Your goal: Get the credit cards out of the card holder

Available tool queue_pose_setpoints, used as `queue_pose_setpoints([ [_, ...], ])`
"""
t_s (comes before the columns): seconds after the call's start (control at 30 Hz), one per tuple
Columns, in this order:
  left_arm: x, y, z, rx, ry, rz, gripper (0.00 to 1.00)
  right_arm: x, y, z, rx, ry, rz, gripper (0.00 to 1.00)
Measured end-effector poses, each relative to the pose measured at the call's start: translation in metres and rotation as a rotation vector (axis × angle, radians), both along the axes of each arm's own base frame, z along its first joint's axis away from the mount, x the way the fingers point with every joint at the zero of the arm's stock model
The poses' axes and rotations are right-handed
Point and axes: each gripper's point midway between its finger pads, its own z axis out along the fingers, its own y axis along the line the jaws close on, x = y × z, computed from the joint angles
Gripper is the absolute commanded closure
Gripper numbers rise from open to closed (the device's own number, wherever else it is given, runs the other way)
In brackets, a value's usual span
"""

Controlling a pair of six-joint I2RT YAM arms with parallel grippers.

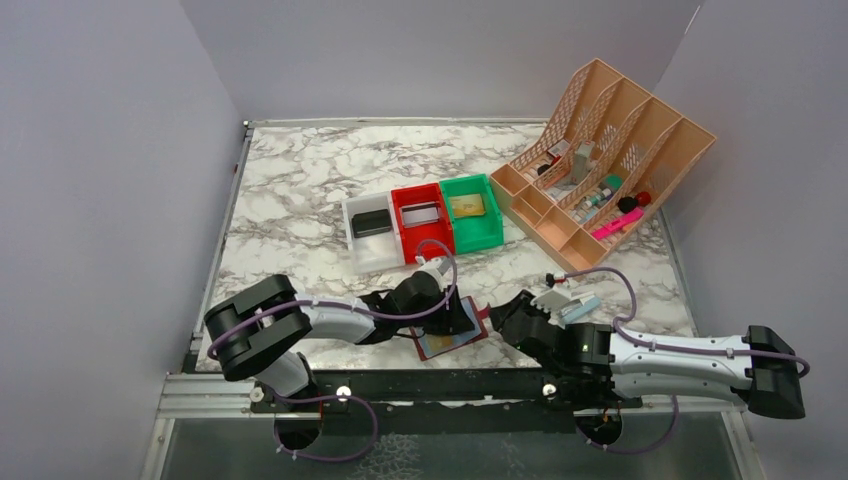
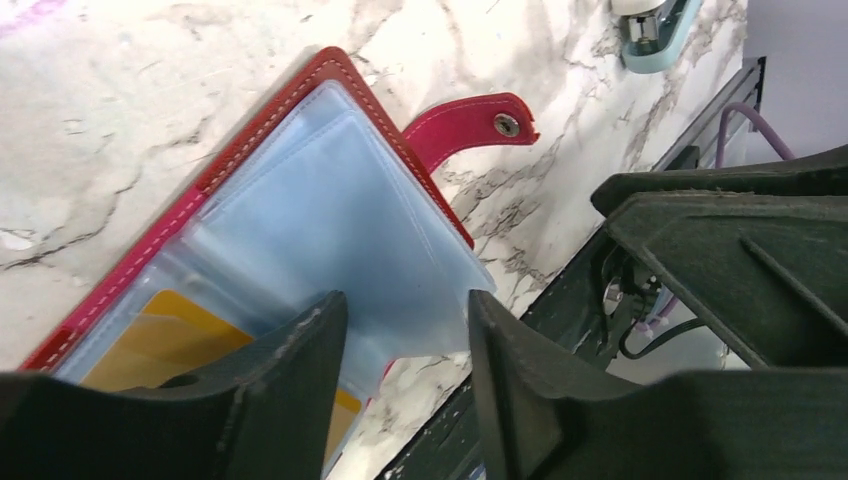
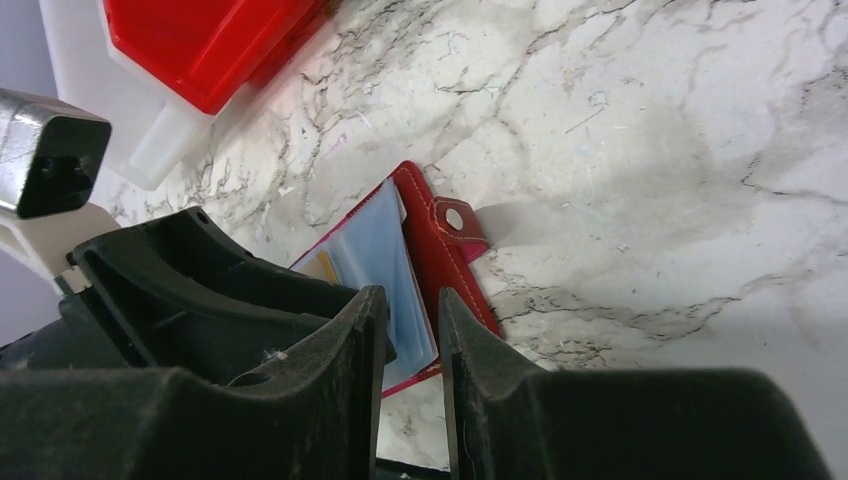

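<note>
Red card holder [image 1: 450,340] w/ gold card [image 2: 170,335] in sleeve; L gripper [image 2: 405,300] & R gripper [image 3: 412,300] parted, empty.

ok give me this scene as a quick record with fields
holder: dark-red folding card holder open on marble table, blue pockets up
still inside: one orange-yellow card visible
bins: black card in white plastic bin, silver card in red bin, gold card in green bin
left gripper: open, over the pockets
right gripper: narrowly open, beside holder, empty
</note>
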Motion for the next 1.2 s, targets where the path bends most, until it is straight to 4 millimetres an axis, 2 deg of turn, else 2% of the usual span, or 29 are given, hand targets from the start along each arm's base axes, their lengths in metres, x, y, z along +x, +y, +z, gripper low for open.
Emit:
queue_pose_setpoints([
  [0.23, -0.004, -0.006, 0.009, -0.021, -0.033, -0.006, 0.29, -0.001, -0.006, -0.004, -0.023, 0.008, -0.012, 0.68],
  [0.5, 0.002, 0.014, 0.02, 0.051, -0.073, 0.044, 0.3, 0.0, -0.004, -0.001, -0.048, -0.017, 0.024, 0.71],
  [0.6, 0.007, 0.029, 0.022, 0.096, -0.093, 0.092, 0.3, 0.001, 0.01, 0.01, -0.028, -0.06, 0.088, 0.71],
  [0.73, 0.014, 0.048, 0.035, 0.124, -0.135, 0.165, 0.29, 0.0, 0.033, 0.018, -0.012, -0.109, 0.19, 0.72],
  [0.87, 0.02, 0.073, 0.041, 0.158, -0.158, 0.26, 0.29, -0.004, 0.052, 0.007, -0.063, -0.109, 0.282, 0.73],
  [1.07, 0.012, 0.12, 0.026, 0.198, -0.157, 0.368, 0.28, -0.007, 0.093, -0.005, -0.165, -0.078, 0.42, 0.74],
  [1.2, 0.01, 0.133, 0.031, 0.178, -0.173, 0.395, 0.28, -0.008, 0.119, -0.013, -0.19, -0.051, 0.502, 0.75],
])
